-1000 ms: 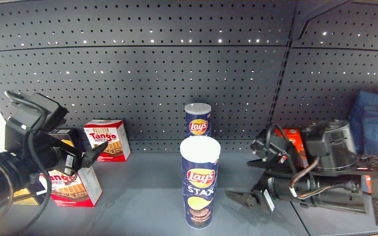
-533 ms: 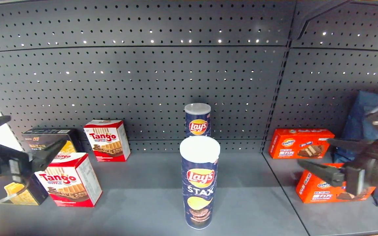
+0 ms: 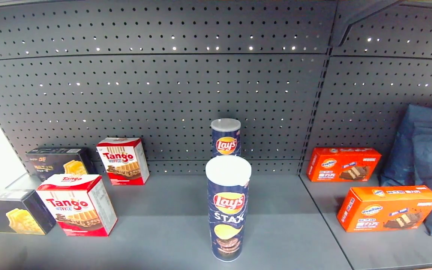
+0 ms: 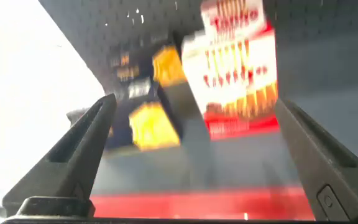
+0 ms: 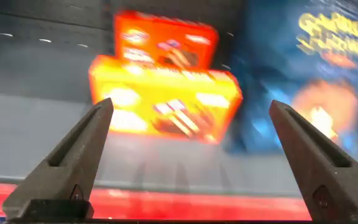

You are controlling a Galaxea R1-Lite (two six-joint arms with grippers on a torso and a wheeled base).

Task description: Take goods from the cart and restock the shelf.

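Observation:
On the grey shelf a tall chip can stands upright at the front middle, with a second chip can behind it against the pegboard. In the left wrist view my left gripper is open and holds nothing; it faces a red and white wafer box and black and yellow boxes from some way off. My right gripper is also open and holds nothing, and faces two orange boxes and a blue bag.
Two red wafer boxes and two black boxes stand at the shelf's left. Two orange boxes and blue bags fill the right bay. Bare shelf lies on both sides of the front can. A red strip runs along the shelf's front edge.
Both arms have drawn back out of the head view, the left arm to the left and the right arm to the right. The goods on the shelf have not moved.

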